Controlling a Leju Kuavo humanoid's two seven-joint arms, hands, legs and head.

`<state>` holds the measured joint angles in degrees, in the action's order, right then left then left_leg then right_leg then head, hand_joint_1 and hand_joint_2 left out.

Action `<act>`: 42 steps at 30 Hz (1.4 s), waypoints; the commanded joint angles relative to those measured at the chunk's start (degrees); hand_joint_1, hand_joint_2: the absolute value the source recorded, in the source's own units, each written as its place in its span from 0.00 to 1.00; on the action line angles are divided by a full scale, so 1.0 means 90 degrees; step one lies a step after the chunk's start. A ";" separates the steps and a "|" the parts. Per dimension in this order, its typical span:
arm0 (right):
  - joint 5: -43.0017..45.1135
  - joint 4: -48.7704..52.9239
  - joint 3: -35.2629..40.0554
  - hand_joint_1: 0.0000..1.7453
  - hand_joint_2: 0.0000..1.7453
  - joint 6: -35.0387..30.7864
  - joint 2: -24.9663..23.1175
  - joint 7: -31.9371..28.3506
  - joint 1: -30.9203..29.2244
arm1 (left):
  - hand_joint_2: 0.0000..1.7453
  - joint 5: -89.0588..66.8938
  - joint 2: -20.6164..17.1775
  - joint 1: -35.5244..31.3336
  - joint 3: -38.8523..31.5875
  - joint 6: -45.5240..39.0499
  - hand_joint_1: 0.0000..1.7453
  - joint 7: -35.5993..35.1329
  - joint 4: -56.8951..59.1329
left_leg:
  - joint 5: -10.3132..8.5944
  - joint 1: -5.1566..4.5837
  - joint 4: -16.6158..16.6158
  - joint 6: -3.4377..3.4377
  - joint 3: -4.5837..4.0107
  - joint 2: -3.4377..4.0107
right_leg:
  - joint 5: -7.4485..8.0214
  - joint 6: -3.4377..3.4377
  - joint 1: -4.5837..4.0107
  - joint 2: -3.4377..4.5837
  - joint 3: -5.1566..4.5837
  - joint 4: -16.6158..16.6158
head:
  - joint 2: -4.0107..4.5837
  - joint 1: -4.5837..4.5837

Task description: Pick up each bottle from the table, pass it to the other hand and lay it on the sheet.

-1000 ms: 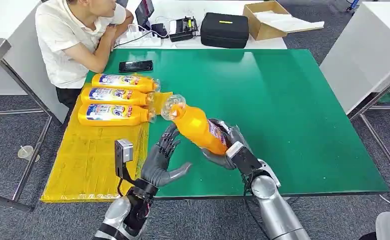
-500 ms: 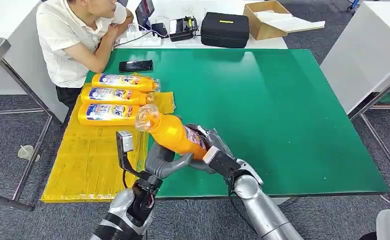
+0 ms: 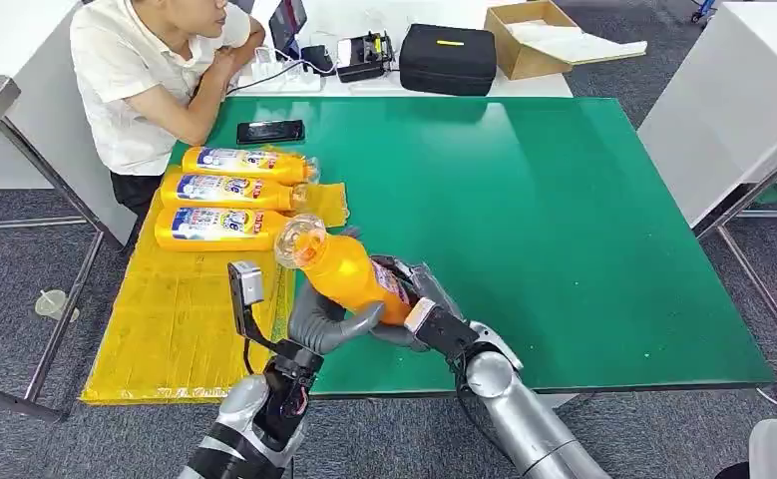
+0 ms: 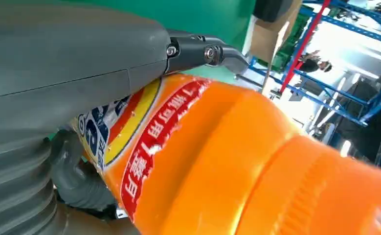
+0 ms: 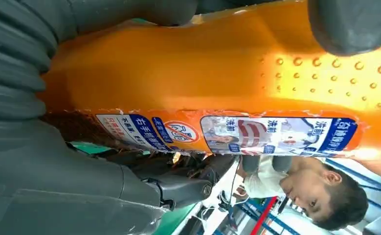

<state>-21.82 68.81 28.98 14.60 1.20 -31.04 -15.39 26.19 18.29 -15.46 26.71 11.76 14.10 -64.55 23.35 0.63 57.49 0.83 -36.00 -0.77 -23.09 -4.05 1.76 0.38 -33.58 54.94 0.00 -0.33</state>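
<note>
Glossy orange plastic bottle [image 3: 349, 271], dimpled shoulder, in the right hand only

Three laid bottles [image 3: 222, 190] crowd the sheet's [image 3: 180, 329] far end; near part seemingly free.

From my head view, even overhead light falls bright across the table [image 3: 564, 200], with a soft sheen near its far edge and only faint shadows beneath the bottle [image 3: 349, 274]. That view is sharp. In my left wrist view the bottle [image 4: 237, 161] sits too close to focus, its far end smeared, and the background beyond it blows out to white. My right wrist view holds the label [image 5: 227, 132] crisp, with glare at one corner.
</note>
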 commanded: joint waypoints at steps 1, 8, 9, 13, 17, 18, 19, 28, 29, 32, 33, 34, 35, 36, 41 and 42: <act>0.0013 -0.0395 0.0373 0.92 1.00 -0.0093 0.0140 0.0168 -0.0004 | 1.00 -0.0293 0.0190 -0.0201 0.0220 -0.0205 1.00 0.0198 -0.0259 | 0.0018 0.0008 0.0011 -0.0001 0.0026 -0.0006 | -0.0020 0.0028 -0.0013 -0.0019 0.0035 0.0004 | 0.0000 -0.0003; 0.0013 -0.0418 0.0353 0.90 1.00 -0.0127 0.0138 0.0169 -0.0024 | 1.00 -0.0368 0.0188 -0.0195 0.0258 -0.0192 1.00 0.0201 -0.0245 | 0.0012 0.0005 0.0007 0.0001 0.0020 -0.0006 | -0.0015 0.0023 -0.0009 -0.0018 0.0027 0.0001 | 0.0000 -0.0002; 0.0013 -0.0418 0.0353 0.90 1.00 -0.0127 0.0138 0.0169 -0.0024 | 1.00 -0.0368 0.0188 -0.0195 0.0258 -0.0192 1.00 0.0201 -0.0245 | 0.0010 0.0006 0.0006 0.0000 0.0016 -0.0008 | -0.0013 0.0021 -0.0011 -0.0019 0.0024 0.0000 | 0.0000 0.0000; 0.0013 -0.0418 0.0353 0.90 1.00 -0.0127 0.0138 0.0169 -0.0024 | 1.00 -0.0368 0.0188 -0.0195 0.0258 -0.0192 1.00 0.0201 -0.0245 | 0.0016 0.0007 0.0009 0.0001 0.0023 -0.0006 | -0.0018 0.0025 -0.0012 -0.0019 0.0031 0.0001 | 0.0000 -0.0002; 0.0014 -0.0284 0.0245 0.68 1.00 -0.0193 0.0047 0.0201 0.0109 | 1.00 -0.0686 0.0190 -0.0225 0.0280 -0.0457 1.00 0.0309 -0.0254 | 0.0010 0.0004 0.0004 0.0000 0.0016 -0.0008 | -0.0013 0.0020 -0.0009 -0.0019 0.0023 0.0000 | 0.0000 -0.0002; 0.0010 -0.0270 0.0236 0.51 1.00 -0.0203 0.0030 0.0217 0.0133 | 1.00 -0.0701 0.0190 -0.0220 0.0285 -0.0488 1.00 0.0315 -0.0261 | 0.0006 0.0006 0.0003 0.0000 0.0008 -0.0008 | -0.0008 0.0015 -0.0009 -0.0016 0.0014 -0.0002 | 0.0000 0.0000; -0.0001 -0.0232 0.0218 0.35 1.00 -0.0230 0.0001 0.0247 0.0178 | 1.00 -0.0708 0.0190 -0.0212 0.0288 -0.0554 1.00 0.0319 -0.0271 | 0.0016 0.0006 0.0008 0.0000 0.0023 -0.0009 | -0.0019 0.0026 -0.0011 -0.0023 0.0031 0.0002 | 0.0000 -0.0002; -0.0311 0.0172 -0.0024 0.00 1.00 -0.0667 -0.0258 0.0321 0.0488 | 1.00 -0.0803 0.0190 -0.0222 0.0083 -0.0982 1.00 0.0217 -0.0099 | 0.0008 0.0004 0.0004 -0.0001 0.0010 -0.0001 | -0.0010 0.0018 -0.0007 -0.0011 0.0013 0.0001 | 0.0000 -0.0002; -0.0399 0.0324 -0.0085 0.00 1.00 -0.0699 -0.0263 0.0351 0.0593 | 1.00 -0.0959 0.0190 -0.0227 -0.0020 -0.1049 1.00 0.0201 -0.0084 | 0.0017 0.0004 0.0008 -0.0001 0.0022 0.0000 | -0.0019 0.0026 -0.0009 -0.0013 0.0026 0.0006 | 0.0000 -0.0002; -0.0716 0.0638 -0.0298 0.00 1.00 -0.0890 -0.0163 0.0333 0.0916 | 1.00 -0.1913 0.0156 -0.0152 -0.0144 -0.1146 1.00 0.0383 -0.0312 | 0.0007 0.0004 0.0002 -0.0001 0.0010 -0.0011 | -0.0012 0.0018 -0.0007 -0.0021 0.0016 0.0000 | 0.0000 -0.0002; -0.0732 0.0693 -0.0395 0.00 1.00 -0.0883 -0.0138 0.0318 0.1008 | 1.00 -0.2272 0.0134 -0.0123 -0.0141 -0.1233 1.00 0.0438 -0.0432 | 0.0014 0.0006 0.0007 -0.0001 0.0020 -0.0010 | -0.0019 0.0026 -0.0010 -0.0023 0.0027 0.0003 | 0.0000 -0.0002; -0.0754 0.0761 -0.0557 0.00 1.00 -0.0934 -0.0117 0.0357 0.1156 | 1.00 -0.2453 0.0159 -0.0051 -0.0206 -0.1261 1.00 0.0426 -0.0548 | 0.0019 0.0007 0.0008 0.0000 0.0027 -0.0016 | -0.0025 0.0030 -0.0012 -0.0031 0.0037 0.0003 | 0.0000 -0.0002; -0.0842 0.0842 -0.0759 0.00 1.00 -0.0980 -0.0082 0.0338 0.1323 | 1.00 -0.2704 0.0176 0.0049 -0.0299 -0.1250 1.00 0.0401 -0.0703 | 0.0015 0.0004 0.0007 0.0000 0.0020 -0.0018 | -0.0022 0.0024 -0.0009 -0.0029 0.0031 0.0003 | 0.0000 0.0000; -0.0886 0.0926 -0.0956 0.00 1.00 -0.0990 -0.0084 0.0315 0.1475 | 1.00 -0.3021 0.0165 0.0108 -0.0330 -0.1343 1.00 0.0377 -0.0801 | 0.0009 0.0004 0.0002 0.0001 0.0010 -0.0016 | -0.0014 0.0018 -0.0007 -0.0023 0.0020 -0.0002 | 0.0000 0.0000; -0.0956 0.1192 -0.1390 0.00 1.00 -0.0995 -0.0099 0.0270 0.1922 | 1.00 -0.3695 0.0135 0.0248 -0.0442 -0.1638 1.00 0.0337 -0.0958 | 0.0017 0.0001 0.0003 0.0000 0.0023 -0.0025 | -0.0026 0.0026 -0.0006 -0.0035 0.0035 0.0002 | 0.0000 0.0000; -0.0958 0.1255 -0.1466 0.00 1.00 -0.0991 -0.0120 0.0277 0.1999 | 1.00 -0.3757 0.0141 0.0291 -0.0482 -0.1637 1.00 0.0339 -0.1020 | 0.0010 0.0002 0.0002 0.0000 0.0004 -0.0016 | -0.0012 0.0018 -0.0006 -0.0015 0.0013 -0.0001 | 0.0000 0.0000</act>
<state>-29.86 76.09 23.34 5.79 -0.57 -28.41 -3.25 -2.56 18.27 -14.58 25.93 -1.01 17.57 -70.86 23.36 0.63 57.49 0.83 -36.13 -0.92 -23.11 -4.04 1.77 0.32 -33.63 54.94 0.00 -0.33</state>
